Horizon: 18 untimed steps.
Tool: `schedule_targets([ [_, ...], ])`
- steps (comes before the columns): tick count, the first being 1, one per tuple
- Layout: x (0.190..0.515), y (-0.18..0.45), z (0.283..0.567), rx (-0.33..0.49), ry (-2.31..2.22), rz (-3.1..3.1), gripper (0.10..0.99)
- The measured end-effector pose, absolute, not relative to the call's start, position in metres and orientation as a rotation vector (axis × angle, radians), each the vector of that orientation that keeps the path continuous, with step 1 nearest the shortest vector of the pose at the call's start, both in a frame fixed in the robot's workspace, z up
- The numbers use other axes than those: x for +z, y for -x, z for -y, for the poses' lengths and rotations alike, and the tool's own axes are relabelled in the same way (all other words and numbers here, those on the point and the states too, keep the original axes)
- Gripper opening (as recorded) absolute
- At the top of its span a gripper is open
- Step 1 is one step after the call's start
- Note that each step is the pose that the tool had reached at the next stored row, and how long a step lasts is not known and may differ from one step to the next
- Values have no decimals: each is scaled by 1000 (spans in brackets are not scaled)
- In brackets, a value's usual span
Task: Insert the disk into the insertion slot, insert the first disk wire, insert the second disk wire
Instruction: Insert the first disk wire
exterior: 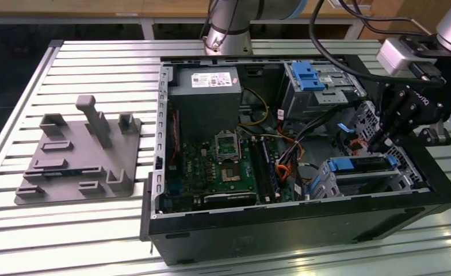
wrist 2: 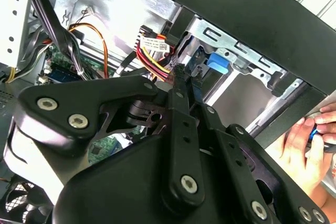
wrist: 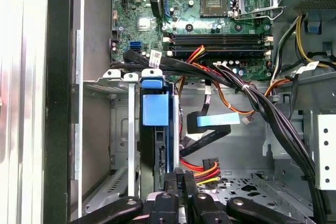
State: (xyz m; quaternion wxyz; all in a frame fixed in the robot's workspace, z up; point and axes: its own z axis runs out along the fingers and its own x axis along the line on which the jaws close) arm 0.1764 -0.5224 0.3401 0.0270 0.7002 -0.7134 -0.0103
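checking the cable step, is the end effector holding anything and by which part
The end effector appears to pinch the red, yellow and black wire bundle at its connector end, beside the disk.

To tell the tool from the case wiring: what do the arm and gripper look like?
The arm is a silver-grey tube with grey joints. The gripper is matte black, built of jointed bars with silver screw heads. Black cables loop to a pale grey box at the wrist.
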Motion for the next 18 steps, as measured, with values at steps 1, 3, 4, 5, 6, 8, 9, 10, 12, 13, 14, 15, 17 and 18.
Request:
schedule_targets([
  [1,340,-176,523,-32,-2163,2203,169],
  [3,340,-176,524,-32,-2163,2203,169],
  [4,340,-176,524,-32,-2163,2203,169],
  [5,340,-176,524,-32,-2163,2203,169],
  [6,340,-176,524,-32,-2163,2203,169],
  [8,340,-176,525,-32,-2163,2203,169],
  [9,340,-176,525,-32,-2163,2203,169],
  [10,340,-176,526,-32,-2163,2203,169],
  [12,339,-176,527,-32,-2163,2203,169],
  [13,339,-176,527,-32,-2163,2203,169],
  [14,339,-176,528,-32,-2163,2203,169],
  [15,339,-176,528,-32,-2163,2203,169],
  [17,339,-176,529,-32,-2163,2203,169],
  [18,339,-176,530,-32,-2163,2203,169],
])
